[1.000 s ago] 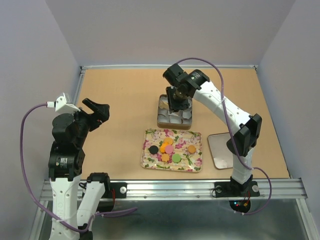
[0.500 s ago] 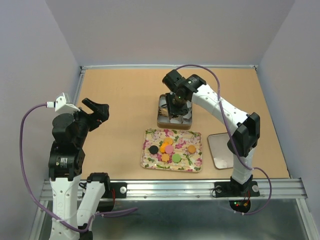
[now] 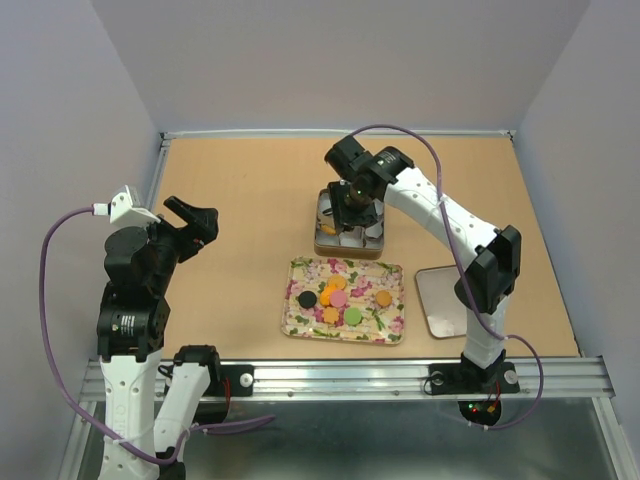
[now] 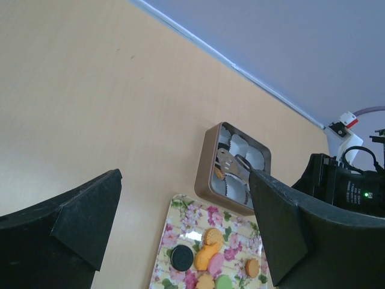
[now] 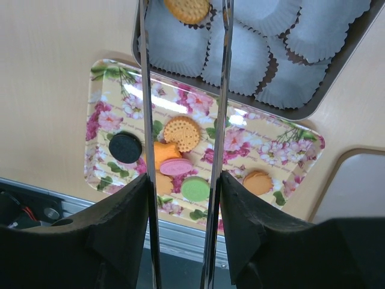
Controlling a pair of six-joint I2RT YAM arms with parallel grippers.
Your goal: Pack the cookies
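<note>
Several cookies lie on the floral tray (image 3: 296, 322): a black one (image 3: 307, 298), a pink one (image 3: 339, 298), a green one (image 3: 352, 316) and orange and yellow ones. My right gripper (image 3: 352, 202) is over the brown tin (image 3: 326, 247) and is shut on metal tongs (image 5: 146, 90). The tong blades stand apart. A yellow cookie (image 5: 187, 9) lies in a white paper cup between the blade tips. My left gripper (image 3: 195, 222) is open and empty, raised at the left, far from the tray. The tin (image 4: 207, 162) and the black cookie (image 4: 182, 257) also show in the left wrist view.
The tin holds several white paper cups (image 5: 240, 57). A grey lid (image 3: 440, 300) lies flat to the right of the tray. The table's back wall edge runs behind the tin. The metal rail (image 3: 340, 378) runs along the near edge.
My right gripper has dipped a little lower over the tin with the tongs. The left arm and the tray cookies have not moved.
</note>
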